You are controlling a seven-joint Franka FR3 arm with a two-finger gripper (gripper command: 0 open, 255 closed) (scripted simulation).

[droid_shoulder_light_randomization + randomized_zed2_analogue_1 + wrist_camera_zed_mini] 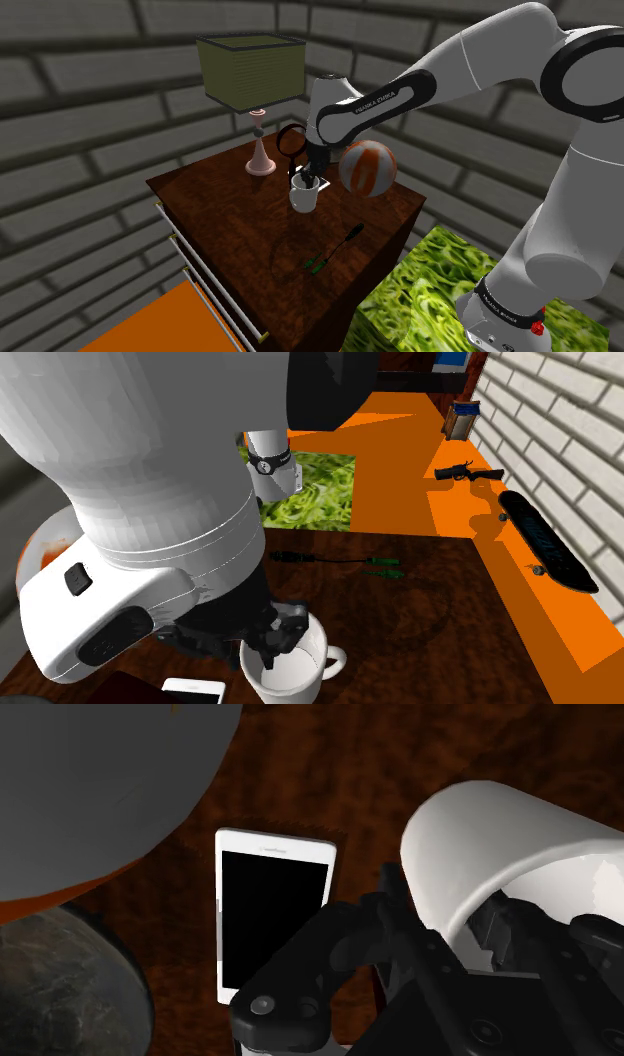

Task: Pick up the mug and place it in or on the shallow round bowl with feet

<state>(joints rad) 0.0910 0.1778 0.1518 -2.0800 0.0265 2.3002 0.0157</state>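
Now the step in hand is the grasp. My arm reaches over the dark wooden dresser. My gripper is down on the white mug, which stands near the middle of the top. The lamp is behind the mug, and the orange-and-white ball is just beside it. My jaws are narrow and clasp the mug's wall, one finger inside the cup and one outside. The mug looks to sit on the wood, so I judge the lift not yet done.

The next move calls for a straight rise, a short carry to the bowl, and a low release over its middle. A pinch at the rim is off centre, so the mug may swing as it leaves the wood. The ball is close enough to be knocked.

The shoulder view gives the whole top and the lamp. It also gives a thin cable with green ends, well apart from the mug, nearer the dresser's front edge. The wrist view gives what my hand hides there. A dark mottled round shape lies close by the ball; it is cut off at the edge, so I take it for the bowl without being sure. A white phone lies flat between it and the mug. The second exterior view gives the mug's handle, turned to that view's right.
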